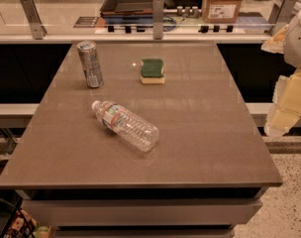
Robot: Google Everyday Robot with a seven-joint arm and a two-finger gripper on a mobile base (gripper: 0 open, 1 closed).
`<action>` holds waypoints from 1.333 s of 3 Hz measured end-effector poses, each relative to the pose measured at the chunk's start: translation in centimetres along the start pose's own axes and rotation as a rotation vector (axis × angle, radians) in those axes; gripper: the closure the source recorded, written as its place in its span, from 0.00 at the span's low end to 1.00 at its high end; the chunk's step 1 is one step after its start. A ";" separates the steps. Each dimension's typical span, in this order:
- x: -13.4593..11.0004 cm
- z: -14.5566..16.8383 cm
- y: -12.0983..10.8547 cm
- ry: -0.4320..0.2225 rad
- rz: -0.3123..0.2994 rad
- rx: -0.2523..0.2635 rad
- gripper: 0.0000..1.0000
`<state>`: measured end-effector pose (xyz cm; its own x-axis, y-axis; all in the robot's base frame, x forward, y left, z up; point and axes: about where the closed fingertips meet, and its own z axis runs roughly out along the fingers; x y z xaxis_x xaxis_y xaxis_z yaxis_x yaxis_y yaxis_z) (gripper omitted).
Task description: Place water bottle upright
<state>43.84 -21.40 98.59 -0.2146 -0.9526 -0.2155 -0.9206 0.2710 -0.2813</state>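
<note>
Camera view shows the gripper [287, 105] off the table's [205, 138] right edge; it is open. The water bottle [125, 125] lies on its side well apart from it, cap pointing away. Approach not begun; next I judge a reach across to grasp the bottle's body.

End effector [285, 110] — off at far right

water bottle [125, 124] clear, white-capped | can [90, 63] silver | sponge [152, 71] green-yellow | tool [285, 114] cream, right edge
</note>
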 end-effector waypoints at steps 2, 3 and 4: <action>-0.5 0.5 0.1 -0.011 0.034 0.001 0.00; -2.1 2.5 0.7 -0.017 0.080 -0.026 0.00; -4.8 4.7 1.3 -0.010 0.123 -0.068 0.00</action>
<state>45.20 -15.78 94.83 -0.3242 -0.9114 -0.2535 -0.9077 0.3751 -0.1879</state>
